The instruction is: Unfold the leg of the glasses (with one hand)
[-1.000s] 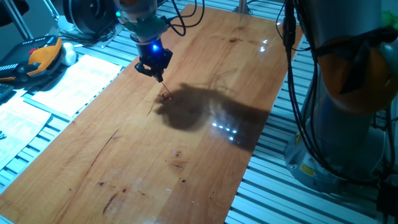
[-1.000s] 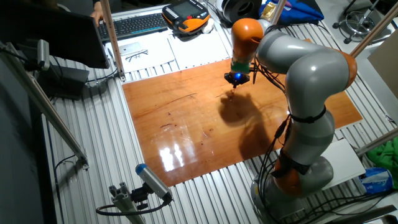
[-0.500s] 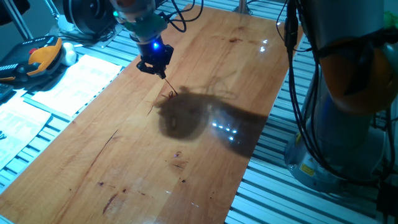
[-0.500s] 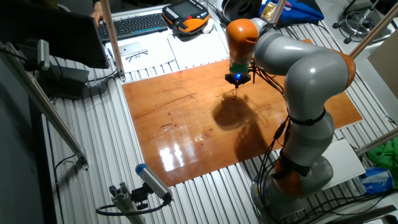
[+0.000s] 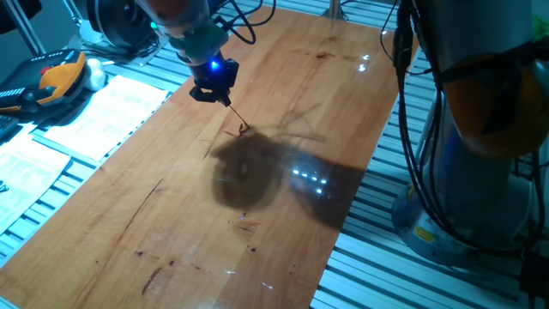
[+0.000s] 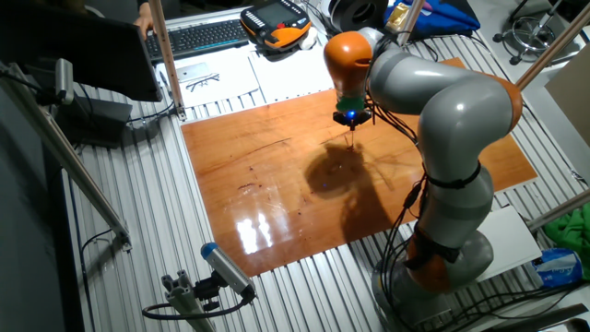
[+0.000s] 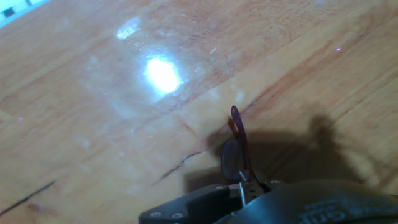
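The glasses [image 5: 241, 130] are a tiny reddish-brown wire frame hanging from my gripper [image 5: 224, 102] just above the wooden table [image 5: 171, 223] near its far left part. In the hand view one oval rim of the glasses [image 7: 232, 157] and a thin leg stand right in front of my gripper [image 7: 244, 185], whose fingers are closed on the wire. The other fixed view shows the gripper [image 6: 353, 124] pointing down with the glasses [image 6: 354, 141] as a fine line below it. Whether the frame's lower end touches the wood I cannot tell.
White paper sheets [image 5: 103, 112] and an orange-black pendant [image 5: 60, 75] lie left of the table. A keyboard [image 6: 198, 37] sits behind it. The arm's grey base [image 6: 442, 258] stands off the table's front right. Dark scratches [image 5: 154, 193] mark the wood.
The gripper has drawn slightly up and to the right. The glasses now trail out longer beneath it. The arm's shadow has slid towards the table's middle.
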You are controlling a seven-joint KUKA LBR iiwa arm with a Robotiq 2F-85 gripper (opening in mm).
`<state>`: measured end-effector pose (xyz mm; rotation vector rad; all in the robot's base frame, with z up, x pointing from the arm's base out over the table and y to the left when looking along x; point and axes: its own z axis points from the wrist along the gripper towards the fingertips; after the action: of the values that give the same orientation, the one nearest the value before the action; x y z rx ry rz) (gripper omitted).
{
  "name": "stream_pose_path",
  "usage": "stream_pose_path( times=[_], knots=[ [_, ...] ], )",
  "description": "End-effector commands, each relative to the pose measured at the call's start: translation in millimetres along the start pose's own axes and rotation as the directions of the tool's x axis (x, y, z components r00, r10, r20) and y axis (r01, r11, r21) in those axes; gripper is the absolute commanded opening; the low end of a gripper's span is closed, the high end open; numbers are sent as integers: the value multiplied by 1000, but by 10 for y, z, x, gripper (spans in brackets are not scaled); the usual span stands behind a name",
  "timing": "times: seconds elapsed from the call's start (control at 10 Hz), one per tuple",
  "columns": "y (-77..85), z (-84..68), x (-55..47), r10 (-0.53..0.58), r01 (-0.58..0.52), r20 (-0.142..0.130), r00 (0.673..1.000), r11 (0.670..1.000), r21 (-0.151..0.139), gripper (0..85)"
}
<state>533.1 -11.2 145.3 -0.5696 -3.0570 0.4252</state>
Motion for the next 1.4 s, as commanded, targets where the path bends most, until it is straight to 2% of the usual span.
stream_pose_path(
  times=[0.0, 0.4, 0.8, 1.0, 1.1, 1.3],
  knots=[
    [-6, 0, 1, -7, 7, 1, 1000, 1000, 9, 0],
    [-29, -23, 32, -56, 54, 26, 998, 994, 93, 0],
    [-21, -29, 36, -134, 121, 48, 990, 972, 201, 0],
    [-15, -29, 35, -181, 161, 54, 982, 951, 264, 0],
    [-8, -24, 28, -218, 190, 58, 974, 932, 308, 0],
    [-5, -22, 25, -258, 225, 50, 965, 910, 349, 0]
  ],
)
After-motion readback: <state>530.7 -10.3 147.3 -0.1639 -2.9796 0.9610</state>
